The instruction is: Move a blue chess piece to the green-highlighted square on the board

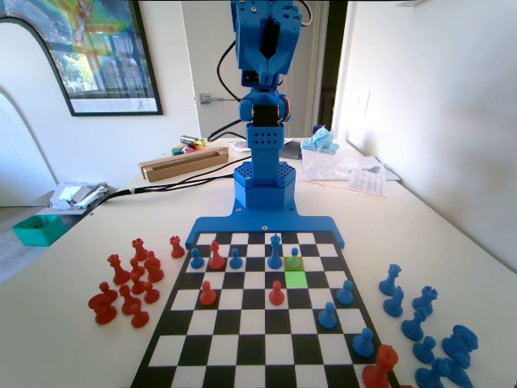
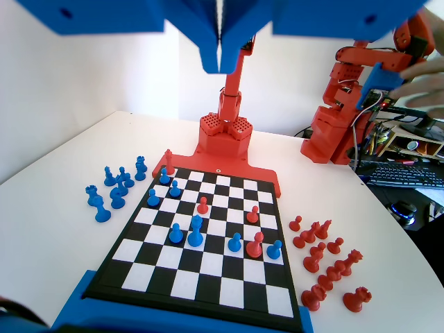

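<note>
The board (image 1: 242, 352) lies in front of the blue arm's base. The green-highlighted square (image 1: 296, 279) is bare. Directly behind it a blue chess piece (image 1: 295, 259), a pawn, stands on an olive-yellow square beside a taller blue piece (image 1: 275, 250). In the wrist view that pawn (image 2: 175, 233) stands left of the tall piece (image 2: 196, 231). Other blue pawns (image 1: 346, 293) and red pawns (image 1: 276, 293) are spread over the board (image 2: 208, 277). My gripper (image 1: 271, 58) is held high above the arm's base, far from the pieces. In the wrist view the gripper (image 2: 220, 52) is shut, jaws touching, holding nothing.
In the fixed view, several red pieces (image 1: 129, 283) stand off the board at left and several blue pieces (image 1: 420, 323) at right. A red piece (image 1: 380, 368) stands at the near right corner. A green tray (image 1: 36, 229), a cardboard box (image 1: 184, 162) and papers (image 1: 355, 174) lie farther back.
</note>
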`<action>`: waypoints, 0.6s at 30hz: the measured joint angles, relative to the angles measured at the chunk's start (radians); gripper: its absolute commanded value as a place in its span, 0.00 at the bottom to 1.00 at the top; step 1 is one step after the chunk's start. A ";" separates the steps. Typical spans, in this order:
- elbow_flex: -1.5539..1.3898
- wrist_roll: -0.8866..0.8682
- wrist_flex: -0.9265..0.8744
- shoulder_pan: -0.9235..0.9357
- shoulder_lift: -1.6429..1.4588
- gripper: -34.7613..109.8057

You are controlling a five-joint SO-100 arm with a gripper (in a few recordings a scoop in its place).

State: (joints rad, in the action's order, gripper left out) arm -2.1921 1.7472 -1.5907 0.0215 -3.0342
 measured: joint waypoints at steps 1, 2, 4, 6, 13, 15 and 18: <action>0.000 0.000 0.000 0.000 0.000 0.26; 0.000 0.000 0.000 0.000 0.000 0.26; 0.000 0.000 0.000 0.000 0.000 0.26; 0.000 0.000 0.000 0.000 0.000 0.26; 0.000 0.000 0.000 0.000 0.000 0.26; 0.000 0.000 0.000 0.000 0.000 0.27; 0.000 0.000 0.000 0.000 0.000 0.27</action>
State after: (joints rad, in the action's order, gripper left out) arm -2.1921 1.7472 -1.5907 0.0215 -3.0342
